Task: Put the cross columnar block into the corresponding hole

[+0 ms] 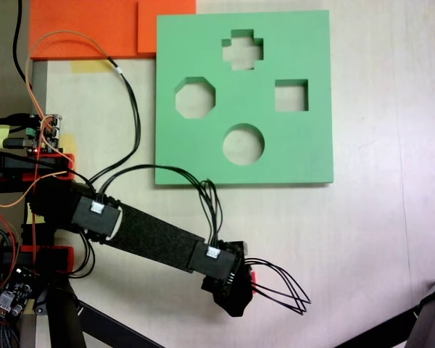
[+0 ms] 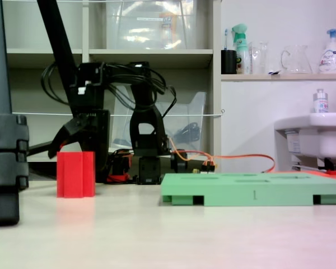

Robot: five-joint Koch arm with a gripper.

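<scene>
The red cross columnar block (image 2: 75, 174) stands upright on the table, well left of the green foam board (image 2: 252, 189). In a fixed view from above only a sliver of the block (image 1: 252, 276) shows beside the wrist. The gripper (image 2: 73, 147) hangs over the block, open, one jaw splayed out to the left and the other reaching down by the block's right side. From above, the gripper (image 1: 238, 291) points down below the board (image 1: 312, 156). The cross-shaped hole (image 1: 242, 49) is at the board's far edge and nothing is in it.
The board also has octagonal (image 1: 195, 98), square (image 1: 291, 95) and round (image 1: 243, 143) cutouts. Orange foam sheets (image 1: 94, 25) lie at the top left. A black tripod leg (image 2: 3, 157) stands near the block, another leg (image 1: 428, 319) at the bottom right. Loose cables (image 1: 283, 290) loop off the wrist.
</scene>
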